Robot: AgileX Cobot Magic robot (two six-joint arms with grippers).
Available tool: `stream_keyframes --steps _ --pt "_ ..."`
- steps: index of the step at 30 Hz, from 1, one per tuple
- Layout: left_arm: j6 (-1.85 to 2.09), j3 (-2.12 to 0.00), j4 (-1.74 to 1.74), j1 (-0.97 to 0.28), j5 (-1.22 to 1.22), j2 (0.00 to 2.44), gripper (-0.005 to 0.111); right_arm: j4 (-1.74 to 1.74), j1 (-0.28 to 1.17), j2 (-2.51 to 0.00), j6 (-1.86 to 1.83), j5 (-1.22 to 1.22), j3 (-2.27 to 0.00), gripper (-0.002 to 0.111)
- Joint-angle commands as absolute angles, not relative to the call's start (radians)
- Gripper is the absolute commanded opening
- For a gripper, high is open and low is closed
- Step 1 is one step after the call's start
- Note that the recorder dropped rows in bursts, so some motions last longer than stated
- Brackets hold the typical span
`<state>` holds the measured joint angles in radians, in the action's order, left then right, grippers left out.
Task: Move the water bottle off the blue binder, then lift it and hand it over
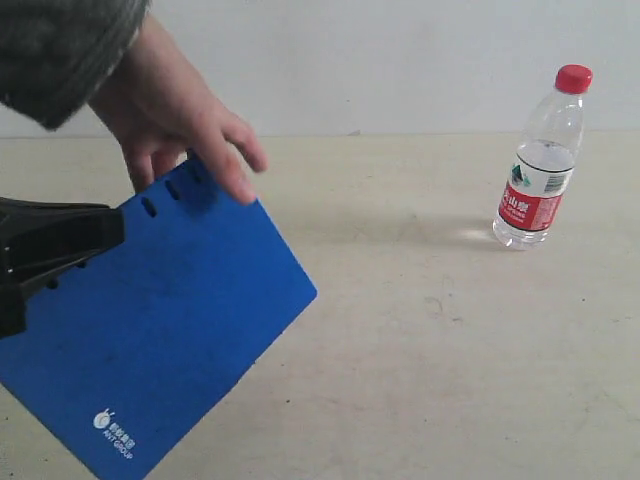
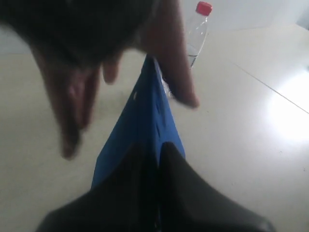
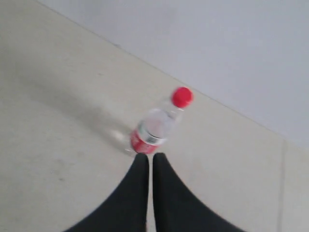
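While the left gripper (image 2: pixel 153 151) is clamped tight on one edge of the blue binder (image 1: pixel 170 340), a person's hand (image 1: pixel 175 120) in a grey-green sleeve reaches in from above and touches the binder's upper edge, next to the row of punched holes. The binder hangs at a slant on the left of the exterior view, with its white logo near the lower corner; from the left wrist it shows almost edge-on, pinched between the two black fingers. The water bottle (image 1: pixel 538 170) is off the binder and well apart from it, standing upright on the pale table (image 1: pixel 420 350) at the right, red cap on, label facing the camera. The right gripper (image 3: pixel 150 157) has its fingers drawn nearly together, only a thin slit between them, and has hold of nothing. From the right wrist the bottle shows just beyond the fingertips, not touching them.
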<state>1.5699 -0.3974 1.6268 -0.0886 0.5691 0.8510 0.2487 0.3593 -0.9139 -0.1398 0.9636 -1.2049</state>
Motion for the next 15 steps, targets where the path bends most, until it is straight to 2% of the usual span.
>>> stream_keyframes --steps 1,5,8,15 --pt "1.478 -0.376 1.562 -0.087 0.571 0.655 0.004 0.502 0.359 -0.855 0.000 1.013 -1.206 0.000" --pt "1.222 -0.372 1.309 -0.087 0.550 0.469 0.004 0.508 0.359 -0.724 0.022 0.916 -1.187 0.000" --pt "1.113 -0.349 1.236 -0.087 0.449 0.387 0.004 0.522 0.359 -0.660 0.090 0.999 -1.172 0.000" --pt "1.115 -0.311 1.301 -0.087 0.293 0.424 0.004 0.574 0.359 -0.600 0.099 1.104 -1.043 0.000"
